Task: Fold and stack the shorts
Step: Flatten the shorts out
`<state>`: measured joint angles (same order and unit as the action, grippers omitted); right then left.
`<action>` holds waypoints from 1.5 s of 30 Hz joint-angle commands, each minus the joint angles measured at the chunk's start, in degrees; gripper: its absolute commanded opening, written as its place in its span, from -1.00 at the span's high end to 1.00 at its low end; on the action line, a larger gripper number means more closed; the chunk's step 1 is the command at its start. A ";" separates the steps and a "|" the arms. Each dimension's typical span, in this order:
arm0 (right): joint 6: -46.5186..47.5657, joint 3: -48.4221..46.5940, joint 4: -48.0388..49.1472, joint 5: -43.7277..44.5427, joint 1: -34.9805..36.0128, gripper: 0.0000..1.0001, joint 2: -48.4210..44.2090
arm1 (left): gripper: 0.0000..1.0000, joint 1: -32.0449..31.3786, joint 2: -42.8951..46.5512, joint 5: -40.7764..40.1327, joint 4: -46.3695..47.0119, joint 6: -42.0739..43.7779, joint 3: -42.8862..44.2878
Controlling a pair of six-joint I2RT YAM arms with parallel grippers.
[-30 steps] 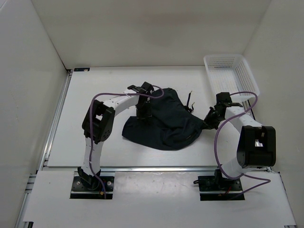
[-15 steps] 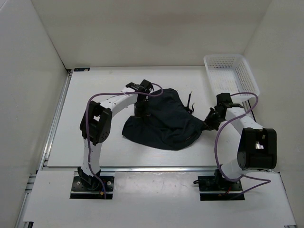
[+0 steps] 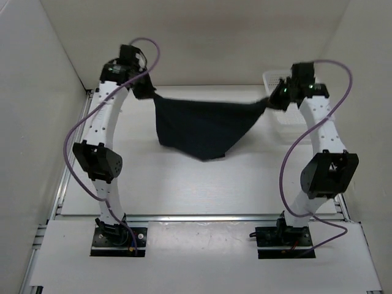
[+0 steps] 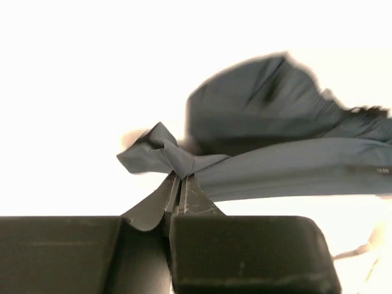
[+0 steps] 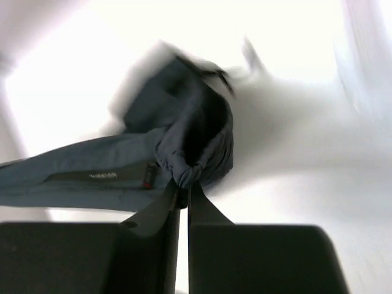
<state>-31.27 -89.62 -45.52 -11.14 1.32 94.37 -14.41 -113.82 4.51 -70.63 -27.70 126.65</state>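
The shorts (image 3: 205, 125) are held stretched out above the bench (image 3: 184, 184), with 1 upper corner clamped in the left pincer (image 3: 148, 94) and the other gripped tight in the right pincer (image 3: 271, 101), while the lower edge hangs to a point.

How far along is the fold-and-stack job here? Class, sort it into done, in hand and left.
Done: both claws have a grip. The left claw and the right claw are each shut on a bunched corner of the dark navy cloth shorts. In hand: the shorts hang stretched out between the two claws, above the white table. Left: no fold shows yet, and nothing is stacked.
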 commanded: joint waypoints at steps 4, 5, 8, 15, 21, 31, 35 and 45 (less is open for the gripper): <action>-3.53 -32.27 2.53 -6.00 -0.09 1.00 5.21 | 0.79 10.10 6.84 6.13 6.35 -2.87 14.85; -4.06 -33.06 3.84 -6.52 -0.09 1.00 5.21 | 0.79 10.11 10.08 6.12 8.30 -3.40 14.85; -2.50 -28.87 5.44 -5.84 1.39 1.00 -0.57 | 0.79 11.43 16.15 6.12 11.39 -4.11 10.91; -0.20 6.87 9.03 -0.47 3.86 1.00 -21.30 | 0.79 10.81 36.95 6.12 15.86 -5.34 -24.73; -4.32 43.06 8.34 3.75 7.12 0.18 -42.49 | 0.42 8.35 50.97 3.31 20.36 -13.07 -65.79; -12.58 50.16 0.25 5.70 7.12 -0.57 -46.04 | -0.66 8.35 48.35 0.94 19.04 -14.31 -71.37; -17.49 57.26 9.87 -6.59 5.18 -0.54 -39.36 | -0.78 8.35 42.30 2.25 18.16 -16.42 -74.08; -21.20 60.80 20.46 -9.44 4.57 -0.54 -32.68 | -0.99 7.12 21.65 4.54 27.91 -16.42 -72.96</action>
<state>-51.11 -26.81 -30.44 -19.42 6.07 59.55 -6.98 -89.69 8.14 -46.35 -43.79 51.42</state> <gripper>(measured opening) 0.767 0.986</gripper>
